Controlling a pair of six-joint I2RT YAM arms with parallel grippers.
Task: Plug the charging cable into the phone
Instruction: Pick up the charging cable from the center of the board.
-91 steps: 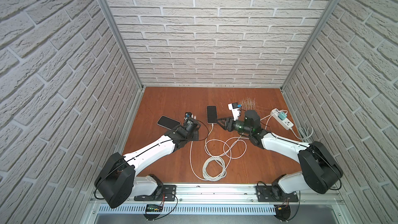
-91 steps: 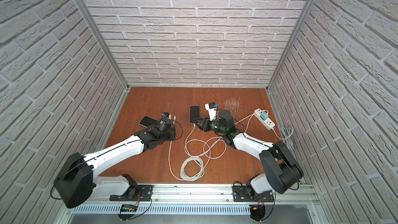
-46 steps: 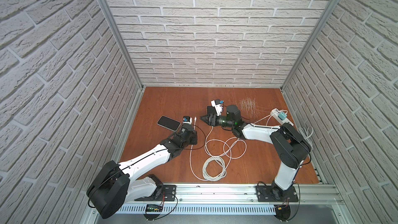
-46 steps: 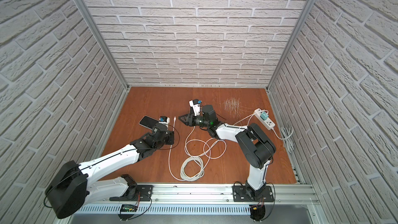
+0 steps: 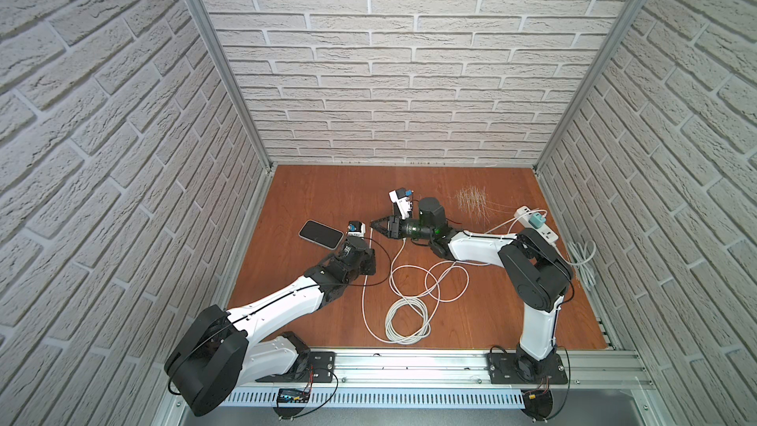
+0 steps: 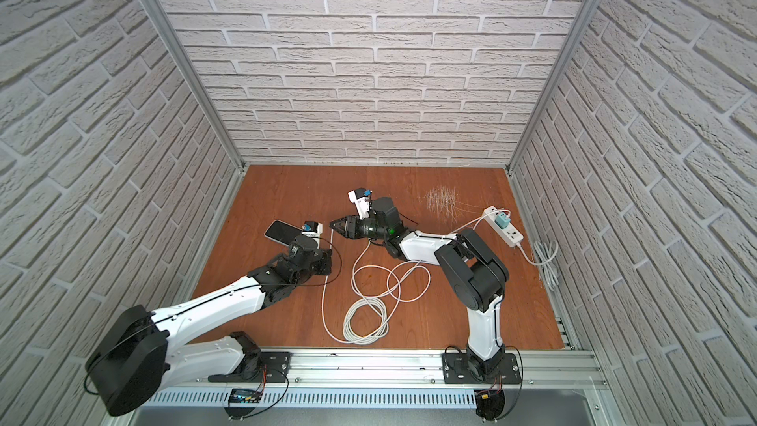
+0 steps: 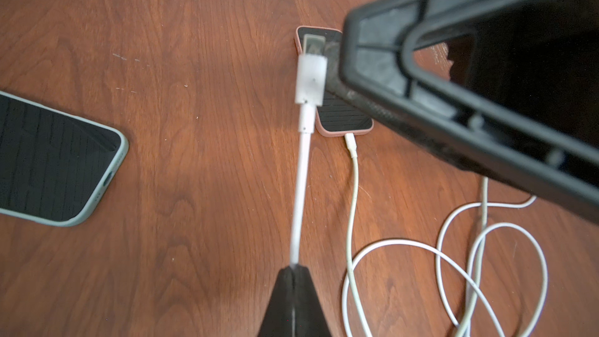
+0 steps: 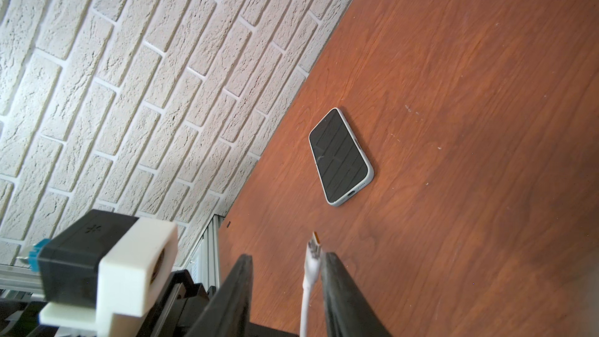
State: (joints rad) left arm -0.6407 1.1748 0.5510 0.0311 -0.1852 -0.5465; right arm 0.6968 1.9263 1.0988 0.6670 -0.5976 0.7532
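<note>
A phone in a pale green case (image 5: 320, 234) (image 8: 340, 157) lies flat at the left of the wooden floor, its port free. My left gripper (image 7: 293, 269) is shut on the white charging cable (image 7: 299, 189), and the cable's plug (image 7: 310, 79) sticks out beyond the fingertips. My right gripper (image 8: 287, 256) (image 5: 372, 224) is open around that plug (image 8: 312, 254), which rests against one finger (image 8: 334, 273). That gripper's finger (image 7: 453, 92) partly covers a second phone, in a pink case (image 7: 343, 115), which has another cable's plug (image 7: 351, 147) in its port.
Loose coils of white cable (image 5: 405, 317) lie mid-floor. A white power strip (image 5: 547, 233) with a teal adapter (image 5: 535, 221) sits at the right wall, and more cord (image 5: 581, 256) lies beside it. Pale scratch marks (image 5: 471, 198) show at the back right.
My right arm swung left from over the pink phone to the plug held by my left gripper, and its jaws have narrowed. The left arm drew back slightly, still gripping the cable.
</note>
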